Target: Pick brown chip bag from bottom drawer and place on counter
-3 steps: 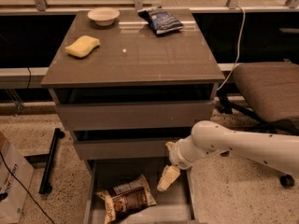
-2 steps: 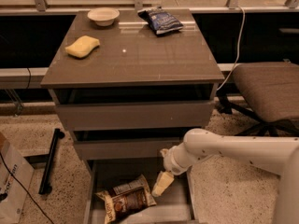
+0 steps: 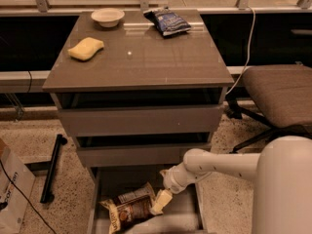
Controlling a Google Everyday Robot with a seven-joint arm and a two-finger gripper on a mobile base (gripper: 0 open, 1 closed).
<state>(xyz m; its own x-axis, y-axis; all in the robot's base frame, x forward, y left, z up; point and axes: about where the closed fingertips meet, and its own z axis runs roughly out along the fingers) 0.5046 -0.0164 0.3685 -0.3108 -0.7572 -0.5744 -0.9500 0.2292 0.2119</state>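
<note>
- Gripper (image 3: 162, 200) is down inside the bottom drawer (image 3: 181, 216), cream tip right up against the right edge of the brown chip bag (image 3: 127, 211).
- Clenched or released? Released.
- Brown chip bag lies in the pulled-out bottom drawer, left of my gripper, set at a slant, pale end at the left and dark brown front showing.
- My white arm (image 3: 222, 164) reaches in from the right, wrist bent down over the drawer's right half.
- My wide white body (image 3: 285, 189) fills the lower right corner.
- Above the bottom drawer sit the 2 other drawers (image 3: 141, 121), dark gaps along their top edges.
- Counter (image 3: 146, 62) on top carries 3 things: a yellow sponge (image 3: 86, 48) at left, a white bowl (image 3: 107, 17) at the back left, and a dark blue chip bag (image 3: 168, 22) at the back right.
- Beside the cabinet on the right stands a chair (image 3: 278, 94); a black bar (image 3: 51, 174) lies on the floor at left.
</note>
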